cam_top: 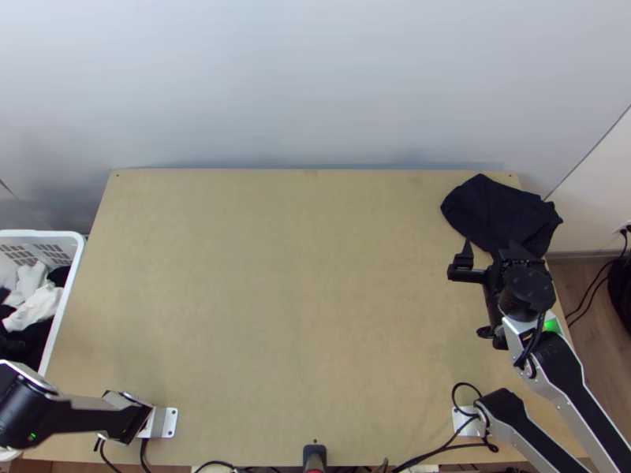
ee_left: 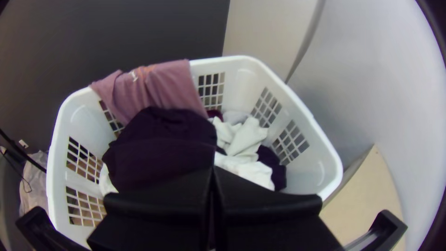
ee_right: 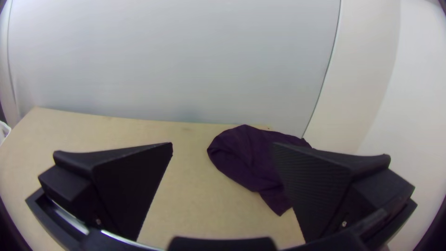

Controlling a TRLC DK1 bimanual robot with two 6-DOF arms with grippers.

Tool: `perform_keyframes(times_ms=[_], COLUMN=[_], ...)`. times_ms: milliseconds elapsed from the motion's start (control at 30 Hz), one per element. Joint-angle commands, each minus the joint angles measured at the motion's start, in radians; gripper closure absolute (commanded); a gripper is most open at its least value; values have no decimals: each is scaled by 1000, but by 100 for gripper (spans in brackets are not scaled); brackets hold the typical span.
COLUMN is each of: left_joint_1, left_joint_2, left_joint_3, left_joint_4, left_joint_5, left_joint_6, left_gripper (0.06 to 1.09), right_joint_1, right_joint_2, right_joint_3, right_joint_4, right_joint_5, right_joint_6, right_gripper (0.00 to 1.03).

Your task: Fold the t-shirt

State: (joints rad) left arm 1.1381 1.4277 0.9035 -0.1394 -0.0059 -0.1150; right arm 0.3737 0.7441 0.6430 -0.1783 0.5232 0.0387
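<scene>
I can read no text. The small marks (ee_left: 134, 75) on the pink cloth (ee_left: 169, 88) are too unclear for me.

Robot test station, lab-like; whether lab, office or home, cannot tell. Left arm (cam_top: 71, 415) at lower left of top view, right arm (cam_top: 582, 394) at lower right, plate-mounted on wooden table (cam_top: 276, 315); cables (cam_top: 442, 451) along bottom edge. Pale panel (cam_top: 315, 87) across top. Laundry basket (cam_top: 59, 235) at left edge, wood-look floor (cam_top: 595, 347) at right.
</scene>
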Motion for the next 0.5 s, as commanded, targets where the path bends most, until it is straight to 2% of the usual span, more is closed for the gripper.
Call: perform_keyframes(times_ms=[0, 133, 267, 333, 467], left_joint_1=[-112, -235, -348, -422, -609], left_joint_2=[-174, -236, -242, -251, -314], left_joint_3=[132, 236, 399, 474, 535], left_joint_4=[-126, -229, -407, -496, -546], left_joint_5=[9, 9, 9, 11, 9], left_joint_6=[-25, 17, 28, 18, -6], left_gripper=[104, 105, 105, 105, 105], right_joint_1=[-1, -2, -15, -18, -19], right_joint_2=[-2, -2, -3, -8, -18], right_joint_3=[3, 4, 18, 29, 38], right_joint_4=[-7, -4, 8, 3, -1], right_joint_5=[6, 11, 32, 32, 35], right_joint_6=[-2, 0, -10, -43, -71], right_gripper=[4, 4, 4, 4, 4])
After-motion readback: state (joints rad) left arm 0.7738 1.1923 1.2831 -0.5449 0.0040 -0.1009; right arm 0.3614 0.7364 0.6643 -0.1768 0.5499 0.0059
